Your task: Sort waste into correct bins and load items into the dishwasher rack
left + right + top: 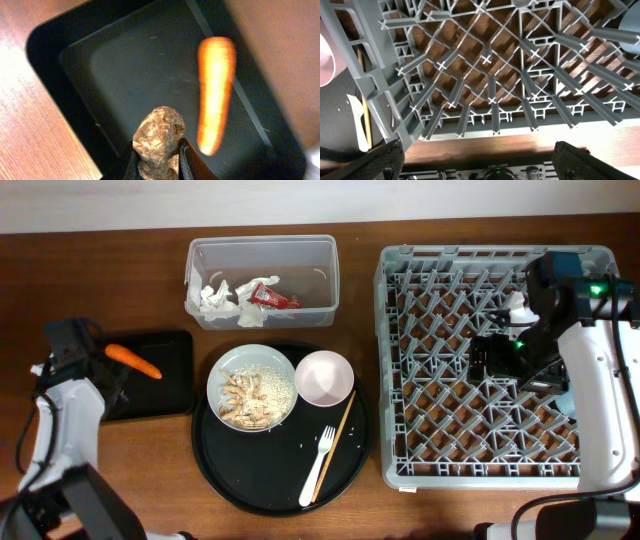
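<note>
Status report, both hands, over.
Left hand shut on brown pit above black tray, carrot lying in it. Right hand open over rack. Nothing blocking.

You had a brown wooden table, its grain catching soft glare. A pale band ran beyond its far edge.

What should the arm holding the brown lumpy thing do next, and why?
Probably open the left gripper and drop the small brown pit. It is pinched above the shallow black tray, where the carrot already lies, so it likely belongs there too.
</note>
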Controlling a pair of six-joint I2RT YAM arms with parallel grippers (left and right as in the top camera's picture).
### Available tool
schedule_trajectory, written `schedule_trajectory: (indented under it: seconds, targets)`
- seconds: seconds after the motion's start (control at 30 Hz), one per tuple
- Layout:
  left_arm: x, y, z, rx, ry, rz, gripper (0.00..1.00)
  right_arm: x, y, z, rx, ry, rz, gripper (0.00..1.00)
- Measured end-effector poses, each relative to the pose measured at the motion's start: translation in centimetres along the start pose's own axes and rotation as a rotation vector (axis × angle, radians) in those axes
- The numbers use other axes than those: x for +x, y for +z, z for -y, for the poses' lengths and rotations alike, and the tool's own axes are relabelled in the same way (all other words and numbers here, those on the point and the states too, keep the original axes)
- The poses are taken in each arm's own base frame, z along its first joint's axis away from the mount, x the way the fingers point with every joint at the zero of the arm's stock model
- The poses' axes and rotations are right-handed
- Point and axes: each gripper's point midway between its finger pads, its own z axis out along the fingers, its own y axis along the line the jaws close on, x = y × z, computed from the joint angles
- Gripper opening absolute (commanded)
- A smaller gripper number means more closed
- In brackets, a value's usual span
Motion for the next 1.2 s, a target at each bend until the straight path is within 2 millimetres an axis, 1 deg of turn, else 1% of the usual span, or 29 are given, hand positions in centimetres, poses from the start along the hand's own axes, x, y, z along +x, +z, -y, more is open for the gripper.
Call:
schedule_trajectory:
  seconds: [0.07,0.17,0.3,0.37,0.4,0.43,0.47,0.5,0.57,0.6,0.63,0.7,0.77,0.8,0.83,0.87,0.9,0.97,1.0,1.03,1.07,1.13,1.17,1.2]
  targets:
    - [0.0,1.1,-0.7,-0.017,-0.012,-0.023,0.47,0.0,0.0,0.0,0.0,0.0,-0.001,0.98]
    - [-0.4,1.4,-1.1,-0.009,-0.03,-0.026,0.66,0.1,0.0,0.0,0.0,0.001,-0.003,0.98]
    - [0.2,1.4,-0.4,0.028,-0.025,-0.063,0.71,0.1,0.0,0.0,0.0,0.0,-0.003,0.99]
    - [0.4,0.9,0.5,0.072,-0.002,-0.086,0.71,0.1,0.0,0.0,0.0,0.001,-0.002,0.98]
    - [0.6,0.2,1.4,0.104,0.023,-0.097,0.71,0.1,0.0,0.0,0.0,0.001,-0.003,0.98]
    - [0.9,-1.2,2.8,0.159,0.064,-0.095,0.72,0.1,0.0,0.0,0.0,0.001,-0.002,0.98]
    - [1.6,-2.7,3.7,0.197,0.105,-0.11,0.73,0.1,0.0,0.0,0.0,0.0,-0.002,0.98]
    - [2.5,-3.7,4.0,0.214,0.133,-0.13,0.74,0.1,0.0,0.0,0.0,0.001,-0.003,0.98]
    - [6.0,-5.7,3.2,0.183,0.204,-0.245,0.75,0.0,0.0,-0.3,-0.015,-0.008,-0.001,0.98]
    - [8.4,-6.4,2.3,0.145,0.256,-0.325,0.75,-0.1,0.0,-0.8,-0.049,-0.032,0.004,0.98]
    - [10.0,-6.8,1.9,0.124,0.303,-0.375,0.75,-0.3,-0.1,-1.7,-0.093,-0.064,0.013,0.98]
    - [13.1,-7.5,1.1,0.096,0.433,-0.457,0.81,-0.6,-0.2,-3.4,-0.153,-0.138,0.033,0.98]
    - [15.3,-7.9,-0.1,0.059,0.515,-0.517,0.82,-0.6,-0.1,-5.9,-0.182,-0.235,0.05,0.98]
    - [16.4,-8.0,-1.0,0.03,0.551,-0.55,0.83,-0.5,-0.1,-7.7,-0.198,-0.298,0.061,0.98]
    - [17.1,-8.1,-1.8,0.006,0.576,-0.575,0.83,0.0,-0.1,-10.1,-0.223,-0.379,0.068,0.98]
    - [17.5,-8.1,-2.3,-0.009,0.589,-0.59,0.83,-0.3,-0.2,-11.5,-0.233,-0.427,0.101,0.98]
    - [17.8,-8.2,-3.0,-0.029,0.596,-0.607,0.83,-0.7,-0.3,-13.6,-0.255,-0.494,0.151,0.98]
    - [18.5,-8.1,-4.1,-0.06,0.605,-0.636,0.83,0.2,-0.6,-18.5,-0.301,-0.645,0.211,0.98]
    - [18.6,-8.0,-4.2,-0.063,0.608,-0.639,0.83,0.0,-0.6,-20.3,-0.307,-0.677,0.251,0.99]
    - [18.8,-8.0,-4.5,-0.069,0.609,-0.645,0.83,0.0,-0.5,-21.6,-0.313,-0.702,0.271,0.99]
    - [18.8,-7.9,-4.6,-0.072,0.609,-0.648,0.83,0.0,0.1,-22.5,-0.302,-0.704,0.27,0.99]
    - [18.9,-7.9,-4.8,-0.078,0.61,-0.65,0.83,-0.4,2.3,-24.2,-0.274,-0.694,0.247,1.0]
    - [18.9,-7.9,-4.8,-0.078,0.61,-0.651,0.83,-0.7,3.6,-24.4,-0.255,-0.677,0.222,0.98]
    - [18.9,-7.9,-4.8,-0.078,0.61,-0.651,0.83,-1.0,4.4,-24.4,-0.243,-0.665,0.21,0.97]
